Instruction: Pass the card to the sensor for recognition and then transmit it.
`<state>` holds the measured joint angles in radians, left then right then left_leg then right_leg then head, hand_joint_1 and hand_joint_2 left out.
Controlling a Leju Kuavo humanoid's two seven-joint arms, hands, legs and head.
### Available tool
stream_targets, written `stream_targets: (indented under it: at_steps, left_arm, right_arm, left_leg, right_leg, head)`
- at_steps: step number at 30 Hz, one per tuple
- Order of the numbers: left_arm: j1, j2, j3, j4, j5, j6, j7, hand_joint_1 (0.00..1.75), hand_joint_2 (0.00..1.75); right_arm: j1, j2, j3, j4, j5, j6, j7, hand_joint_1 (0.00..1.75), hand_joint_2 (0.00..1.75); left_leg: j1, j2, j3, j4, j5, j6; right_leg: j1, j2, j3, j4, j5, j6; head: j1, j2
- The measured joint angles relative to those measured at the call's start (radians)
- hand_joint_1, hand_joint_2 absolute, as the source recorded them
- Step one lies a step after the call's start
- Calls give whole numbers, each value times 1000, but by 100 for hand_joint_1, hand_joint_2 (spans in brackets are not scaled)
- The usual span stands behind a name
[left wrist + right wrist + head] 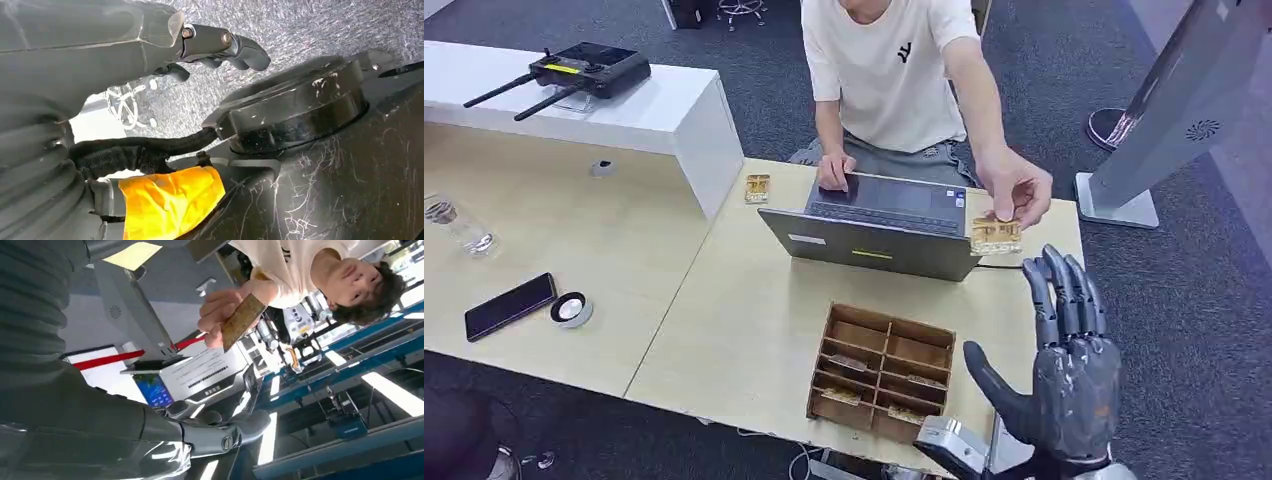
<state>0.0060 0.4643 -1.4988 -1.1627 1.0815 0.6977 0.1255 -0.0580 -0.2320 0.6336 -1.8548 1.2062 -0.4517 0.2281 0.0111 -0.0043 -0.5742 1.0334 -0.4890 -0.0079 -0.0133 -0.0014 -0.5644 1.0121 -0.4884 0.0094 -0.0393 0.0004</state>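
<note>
wooden box (883, 372), cards inside (several compartments)

table (724, 330) — laptop (879, 225) | divided wooden box (882, 372) | phone (510, 305) — round puck (571, 309)

On the table (744, 330), the compartment box (879, 370) sits before the laptop (879, 225).

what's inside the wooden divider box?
The wooden divider box has gold cards lying in several near and middle compartments; the far row looks empty. The right hand hides none of it.
</note>
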Motion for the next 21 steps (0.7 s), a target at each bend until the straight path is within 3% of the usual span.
stream_targets:
  at_steps: [4,8,12,13,14,15,16,21]
  left_arm:
    - [-10,1,-16,3,-20,-5,2,0,175]
    - [-18,-6,-24,27,-36,-24,12,0,175]
    - [-21,-10,-27,41,-48,-29,18,0,175]
    - [-21,-11,-28,42,-50,-30,18,0,175]
    - [-21,-12,-29,43,-52,-30,19,0,175]
    - [-22,-14,-30,45,-55,-30,21,0,175]
    - [-23,-15,-31,47,-57,-30,23,0,175]
    - [-25,-15,-32,49,-69,-29,33,0,175]
  right_arm:
    - [-38,8,5,23,19,7,8,0,175]
    - [-173,-2,4,122,-100,-30,-68,0,175]
    - [-237,-2,-5,178,-98,-32,-82,0,175]
    - [-243,-2,-5,185,-96,-31,-82,37,175]
    - [-252,-2,-5,191,-94,-30,-82,159,175]
    - [-262,-2,-5,201,-92,-28,-81,159,175]
    - [-272,-2,-5,207,-91,-26,-78,175,175]
    - [-291,-2,-7,226,-90,-23,-73,175,175]
  left_leg:
    - [0,0,-1,0,0,0]
    - [0,2,2,0,1,1]
    - [0,0,0,0,3,1]
    - [0,0,0,0,3,1]
    - [0,0,0,0,3,1]
    - [0,0,0,0,3,1]
    - [0,0,0,0,3,1]
    - [0,-1,-1,0,3,1]
  right_leg:
    - [0,0,0,0,0,0]
    - [0,2,-1,0,2,-1]
    - [0,-1,-1,0,3,-1]
    - [0,-1,-1,0,3,-1]
    - [0,-1,-1,0,3,-1]
    - [0,-1,-1,0,3,-1]
    - [0,-1,-1,0,3,-1]
    - [0,-1,-1,0,3,-1]
  head:
    - [0,0]
    - [0,0]
    - [0,0]
    - [0,0]
    - [0,0]
    - [0,0]
    - [0,0]
    - [0,0]
